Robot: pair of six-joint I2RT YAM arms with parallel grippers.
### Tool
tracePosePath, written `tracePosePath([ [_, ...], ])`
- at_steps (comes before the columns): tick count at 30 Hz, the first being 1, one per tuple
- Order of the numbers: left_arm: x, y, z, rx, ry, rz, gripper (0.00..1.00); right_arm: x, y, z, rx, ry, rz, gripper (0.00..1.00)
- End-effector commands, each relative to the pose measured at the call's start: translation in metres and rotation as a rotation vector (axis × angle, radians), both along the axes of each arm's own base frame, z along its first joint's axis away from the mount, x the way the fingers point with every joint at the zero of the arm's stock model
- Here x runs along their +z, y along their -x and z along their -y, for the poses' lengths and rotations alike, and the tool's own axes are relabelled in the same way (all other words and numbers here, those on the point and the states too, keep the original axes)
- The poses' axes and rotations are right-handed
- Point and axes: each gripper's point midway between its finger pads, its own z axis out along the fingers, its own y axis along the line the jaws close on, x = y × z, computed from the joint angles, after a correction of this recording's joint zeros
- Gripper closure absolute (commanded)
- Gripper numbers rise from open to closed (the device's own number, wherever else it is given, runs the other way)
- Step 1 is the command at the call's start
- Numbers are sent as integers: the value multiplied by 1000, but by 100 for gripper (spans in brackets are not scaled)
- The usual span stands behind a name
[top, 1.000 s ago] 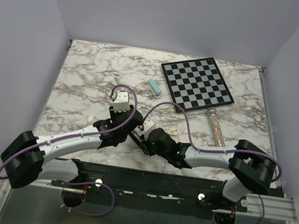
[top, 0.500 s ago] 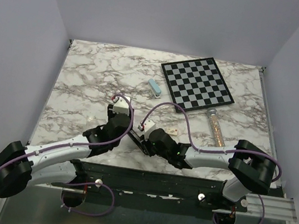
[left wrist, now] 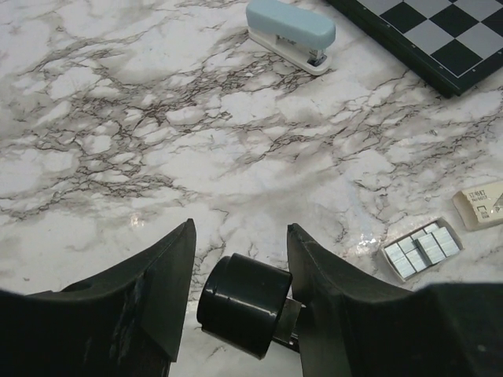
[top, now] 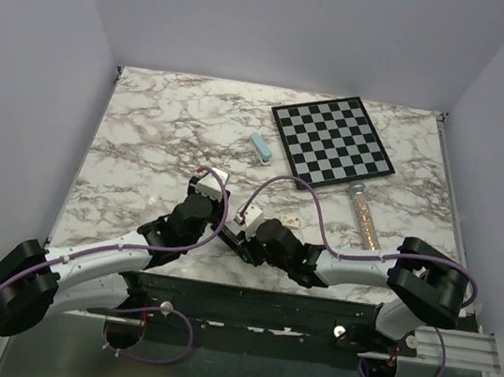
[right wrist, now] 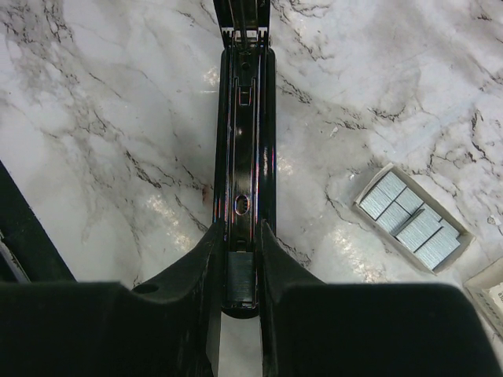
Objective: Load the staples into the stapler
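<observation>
Since earlier, the left jaws, spread apart, turned beside the slim black stapler, clamped near-to-far in the right jaws; silver-grey metal staples lie on the desk just right of it.

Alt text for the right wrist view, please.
The right gripper grips the near end of the open black stapler, its channel facing up on the marble table. Silver staples sit in a small tray to its right.

Slim black stapler hinged open, channel exposed; silver-grey staples in strips just beside.
</observation>
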Motion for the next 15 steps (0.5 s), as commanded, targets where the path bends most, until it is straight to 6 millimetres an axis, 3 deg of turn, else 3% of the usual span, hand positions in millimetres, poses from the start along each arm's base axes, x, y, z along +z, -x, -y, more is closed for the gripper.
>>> tracePosePath([
  [1, 9, 1, 17, -127, 49, 26, 43, 14, -1, -8, 50, -72, 33, 92],
  [11, -5, 12, 42, -270, 66, -40, 59, 6, -8, -5, 52, -73, 29, 91],
  [15, -12, 17, 51, -314, 83, -78, 65, 6, -16, -4, 37, -85, 35, 87],
])
